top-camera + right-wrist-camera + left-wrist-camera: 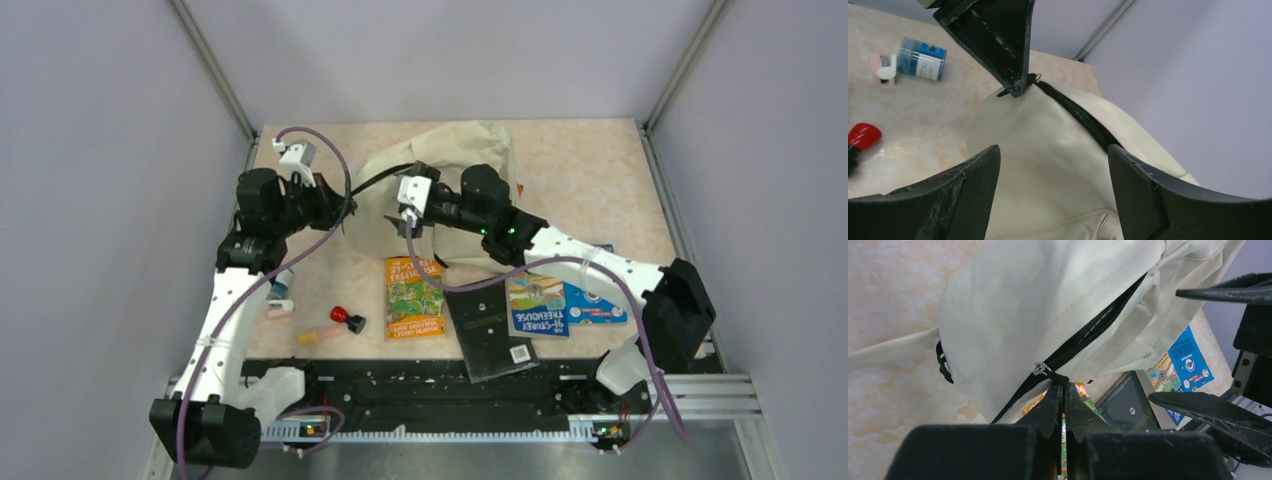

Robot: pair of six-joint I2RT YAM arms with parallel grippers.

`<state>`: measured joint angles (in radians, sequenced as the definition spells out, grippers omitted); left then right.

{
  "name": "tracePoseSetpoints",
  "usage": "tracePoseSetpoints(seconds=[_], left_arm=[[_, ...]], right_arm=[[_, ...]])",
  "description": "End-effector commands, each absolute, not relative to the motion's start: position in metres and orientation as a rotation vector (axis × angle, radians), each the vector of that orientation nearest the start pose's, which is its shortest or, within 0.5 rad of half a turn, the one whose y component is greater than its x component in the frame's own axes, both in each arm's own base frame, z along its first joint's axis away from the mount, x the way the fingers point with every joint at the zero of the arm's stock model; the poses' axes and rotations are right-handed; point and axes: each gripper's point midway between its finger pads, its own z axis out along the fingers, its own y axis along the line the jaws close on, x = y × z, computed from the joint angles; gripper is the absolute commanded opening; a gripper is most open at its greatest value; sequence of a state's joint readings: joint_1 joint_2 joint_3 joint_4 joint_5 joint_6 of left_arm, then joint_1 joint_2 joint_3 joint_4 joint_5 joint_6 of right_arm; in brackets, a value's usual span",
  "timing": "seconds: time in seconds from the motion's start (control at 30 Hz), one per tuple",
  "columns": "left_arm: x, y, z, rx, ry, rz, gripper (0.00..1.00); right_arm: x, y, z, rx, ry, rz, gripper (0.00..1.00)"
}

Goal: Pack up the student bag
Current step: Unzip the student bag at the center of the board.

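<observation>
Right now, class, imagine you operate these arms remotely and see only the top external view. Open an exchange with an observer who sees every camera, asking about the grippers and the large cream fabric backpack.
Operator: Is the left gripper holding anything?
Observer: Yes, the left gripper is shut on the black zipper pull of the large cream fabric backpack.
Operator: And the right gripper?
Observer: Open, jaws wide, cream fabric showing between them.
Operator: Anything on the backpack's side?
Observer: A black plastic buckle where the beige strap joins.

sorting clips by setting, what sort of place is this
Likely a robot lab cell: plain panel walls box in a small table, two arms bolted at its near edge, student bag and books laid out.
</observation>
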<state>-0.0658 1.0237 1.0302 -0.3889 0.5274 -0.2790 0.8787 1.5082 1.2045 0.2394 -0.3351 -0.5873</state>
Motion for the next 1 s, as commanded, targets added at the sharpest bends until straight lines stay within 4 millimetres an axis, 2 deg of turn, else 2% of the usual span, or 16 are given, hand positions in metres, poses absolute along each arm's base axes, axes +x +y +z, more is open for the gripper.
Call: tracePoseSetpoints(seconds=[0.0, 0.27, 0.6, 0.97], left_arm=[[0.308, -0.133, 0.286, 0.189, 1.940, -0.797, 0.00], [0.310, -0.139, 0.272, 0.181, 2.005, -0.792, 0.00], [0.314, -0.141, 0.254, 0.167, 2.080, -0.753, 0.00], [0.313, -0.144, 0.252, 0.179, 2.085, -0.749, 0.00]], right_arm=[[0.311, 0.417, 0.342, -1.296, 0.915, 0.369, 0.76], [0.341, 0.418, 0.352, -1.206, 0.911, 0.245, 0.64], [0.346, 0.424, 0.362, -1.178, 0.890, 0.247, 0.55], [0.367, 0.432, 0.341, -1.225, 0.931, 0.165, 0.48]])
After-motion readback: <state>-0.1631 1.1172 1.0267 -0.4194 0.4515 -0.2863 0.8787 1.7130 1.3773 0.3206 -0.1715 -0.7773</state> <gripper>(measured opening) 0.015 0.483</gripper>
